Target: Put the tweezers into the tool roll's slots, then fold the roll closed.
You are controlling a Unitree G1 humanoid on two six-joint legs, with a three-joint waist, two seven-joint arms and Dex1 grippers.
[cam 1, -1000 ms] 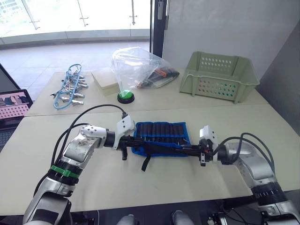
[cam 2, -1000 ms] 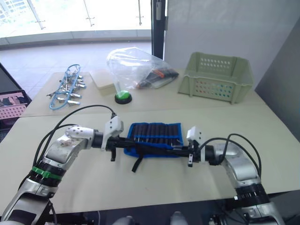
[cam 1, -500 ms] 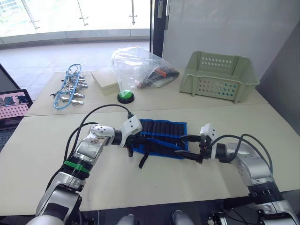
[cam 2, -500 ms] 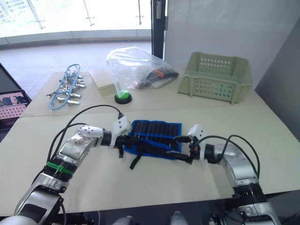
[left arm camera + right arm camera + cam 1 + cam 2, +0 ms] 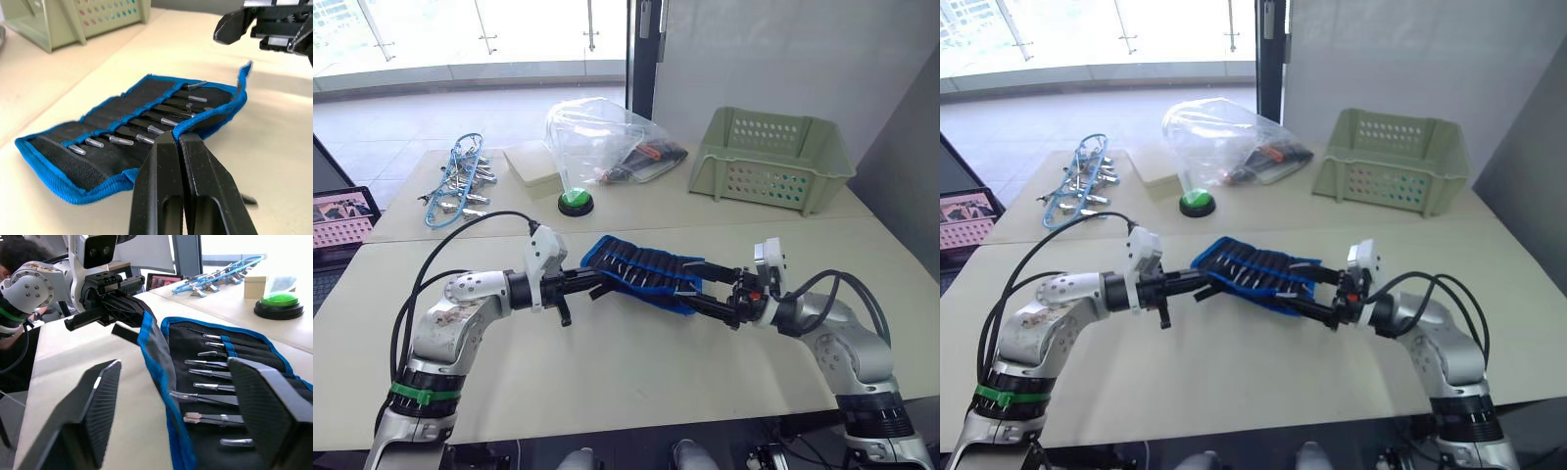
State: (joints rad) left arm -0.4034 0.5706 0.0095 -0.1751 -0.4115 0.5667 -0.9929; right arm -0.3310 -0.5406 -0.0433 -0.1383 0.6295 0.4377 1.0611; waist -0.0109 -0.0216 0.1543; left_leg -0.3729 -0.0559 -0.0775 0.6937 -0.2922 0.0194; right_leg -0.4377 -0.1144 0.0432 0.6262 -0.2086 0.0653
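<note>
both grippers work the black fabric tool roll with blue edging point(image 5: 641, 272), its near hem lifted to fold shut. your left gripper point(image 5: 177, 138) is pinched closed on that hem at your 9 o'clock end; your right gripper point(image 5: 171, 396), fingers spread wide, holds nothing at 3 o'clock. slim silver tweezers point(image 5: 210, 373) already sit in the narrow black fabric slots point(image 5: 142, 117).

Strong daylight is entering through the glass wall point(image 5: 480, 34) at the far end and is overexposing that area to near white. The table point(image 5: 636, 382) is receiving even, diffuse illumination; shadows under the arms are staying soft and faint. In the right wrist view, the near fingers point(image 5: 95, 409) are appearing out of focus, and the window behind is blowing out.
</note>
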